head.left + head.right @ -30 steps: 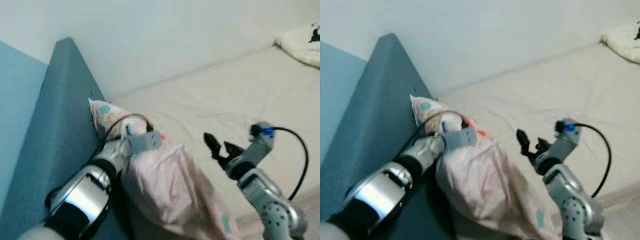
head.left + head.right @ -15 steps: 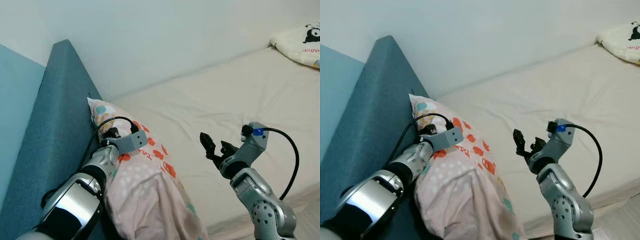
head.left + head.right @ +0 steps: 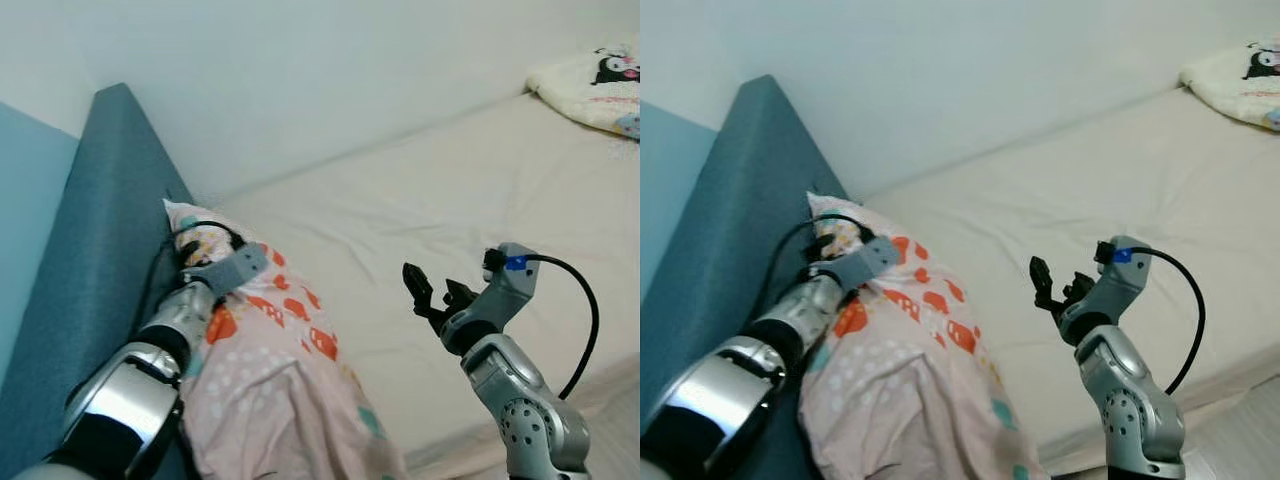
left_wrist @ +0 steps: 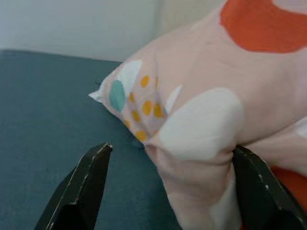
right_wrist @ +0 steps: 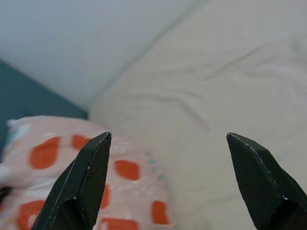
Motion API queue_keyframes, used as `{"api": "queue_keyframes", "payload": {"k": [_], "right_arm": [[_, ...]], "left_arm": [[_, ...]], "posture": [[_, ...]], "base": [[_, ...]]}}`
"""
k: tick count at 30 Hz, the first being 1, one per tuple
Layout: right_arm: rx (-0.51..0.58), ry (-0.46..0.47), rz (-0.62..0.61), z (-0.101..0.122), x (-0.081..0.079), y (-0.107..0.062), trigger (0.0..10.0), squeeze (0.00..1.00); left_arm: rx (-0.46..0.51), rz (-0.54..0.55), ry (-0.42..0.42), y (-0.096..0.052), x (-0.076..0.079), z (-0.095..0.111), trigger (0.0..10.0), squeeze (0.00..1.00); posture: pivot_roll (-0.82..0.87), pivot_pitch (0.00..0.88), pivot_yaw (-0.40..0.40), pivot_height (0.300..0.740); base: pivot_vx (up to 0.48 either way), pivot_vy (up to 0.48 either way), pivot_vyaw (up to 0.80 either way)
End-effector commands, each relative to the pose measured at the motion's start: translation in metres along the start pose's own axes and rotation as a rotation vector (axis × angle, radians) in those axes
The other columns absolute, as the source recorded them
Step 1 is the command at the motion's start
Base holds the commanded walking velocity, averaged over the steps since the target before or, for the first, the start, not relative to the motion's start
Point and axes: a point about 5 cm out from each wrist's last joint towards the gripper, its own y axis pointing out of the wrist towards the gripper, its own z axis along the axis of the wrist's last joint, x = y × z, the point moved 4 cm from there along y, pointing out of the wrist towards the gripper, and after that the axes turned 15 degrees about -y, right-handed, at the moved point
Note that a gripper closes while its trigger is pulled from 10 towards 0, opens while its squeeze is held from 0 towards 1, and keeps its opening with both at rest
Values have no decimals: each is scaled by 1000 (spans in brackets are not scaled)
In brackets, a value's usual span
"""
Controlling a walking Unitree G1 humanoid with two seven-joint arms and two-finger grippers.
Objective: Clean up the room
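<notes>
A pink pillow [image 3: 270,370] printed with orange shapes and pale dots lies at the left end of the bed, its top corner [image 4: 124,91] against the blue headboard [image 3: 100,230]. My left gripper [image 4: 170,148] is at that corner, open, with a fold of pillow fabric bulging between its fingers and touching one of them [image 4: 254,182]. My right gripper [image 3: 435,293] hovers open over the cream sheet [image 3: 450,190], to the right of the pillow and apart from it; its fingers [image 5: 86,177] hold nothing.
A white cushion with a cartoon character [image 3: 590,80] lies at the far right corner of the bed. A white wall runs behind the mattress. The bed's front edge [image 3: 1240,370] drops to the floor at lower right.
The pillow has dropped lower and spread out against the headboard, and my left arm has shifted with it toward the headboard. The right arm has hardly moved.
</notes>
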Motion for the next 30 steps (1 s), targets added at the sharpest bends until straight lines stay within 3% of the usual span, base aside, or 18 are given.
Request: {"api": "queue_keyframes", "payload": {"k": [1, 2, 3, 4, 5, 8, 12, 15, 16, 19, 20, 22, 23, 25, 27, 28, 29, 30], "right_arm": [[-15, 6, -5, -6, 0, 1, 10000, 0], [-27, 5, -22, -9, 6, 2, 10000, 0], [-37, 0, -34, -11, 11, 2, 10000, 0], [-37, 0, -34, -11, 11, 2, 10000, 0], [-45, 0, -43, -13, 15, 4, 10000, 0], [-53, -4, -49, -14, 20, 7, 10000, 0], [-53, -6, -43, -14, 21, 10, 10000, 0], [-39, -10, -27, -11, 18, 15, 10000, 0], [-39, -10, -27, -11, 18, 15, 10000, 0], [-26, -9, -22, -10, 17, 17, 10000, 0], [-26, -9, -22, -10, 17, 17, 10000, 0], [-18, -9, -18, -9, 17, 19, 10000, 0], [-18, -9, -18, -9, 17, 19, 10000, 0], [-16, -12, -14, -10, 17, 22, 10000, 0], [-16, -12, -14, -10, 17, 22, 10000, 0], [-17, -13, -16, -11, 19, 24, 10000, 0], [-17, -13, -16, -11, 19, 24, 10000, 0], [-24, -16, -23, -15, 21, 26, 10000, 0]], "left_arm": [[-86, 11, -41, -4, -19, -32, 10000, 1000], [-135, -95, -80, -7, -10, -44, 10000, 1000], [-168, -187, -99, -10, -3, -53, 10000, 710], [-168, -187, -99, -10, -3, -53, 10000, 710], [-207, -262, -84, -15, -3, -63, 10000, 0], [-233, -331, -70, -19, -15, -70, 10000, 0], [-193, -376, -107, -20, -30, -59, 10000, 0], [74, -429, -291, -26, -54, -6, 10000, 0], [74, -429, -291, -26, -54, -6, 10000, 0], [263, -448, -396, -35, -67, 23, 10000, 0], [263, -448, -396, -35, -67, 23, 10000, 0], [488, -494, -613, -51, -80, 55, 10000, 0], [488, -494, -613, -51, -80, 55, 10000, 0], [642, -611, -841, -68, -77, 70, 10000, 0], [642, -611, -841, -68, -77, 70, 10000, 0], [640, -675, -907, -73, -61, 65, 10000, 0], [640, -675, -907, -73, -61, 65, 10000, 0], [569, -716, -921, -71, -33, 48, 10000, 0]], "posture": [[-258, 125, 169, 740], [-244, 125, 163, 740], [-234, 123, 156, 740], [-234, 123, 156, 740], [-221, 123, 148, 740], [-197, 117, 135, 740], [-189, 113, 129, 740], [-176, 103, 124, 740], [-176, 103, 124, 740], [-167, 100, 121, 740], [-167, 100, 121, 740], [-161, 96, 119, 740], [-161, 96, 119, 740], [-159, 91, 119, 740], [-159, 91, 119, 740], [-152, 91, 117, 740], [-152, 91, 117, 740], [-150, 90, 117, 740]], "base": [[0, 0, 0], [0, 0, 0], [0, 0, 0], [0, 0, 0], [0, 0, 0], [0, 0, 0], [0, 0, 0], [0, 0, 0], [0, 0, 0], [0, 0, 0], [0, 0, 0], [0, 0, 0], [0, 0, 0], [0, 0, 0], [0, 0, 0], [0, 0, 0], [0, 0, 0], [0, -270, 0]]}}
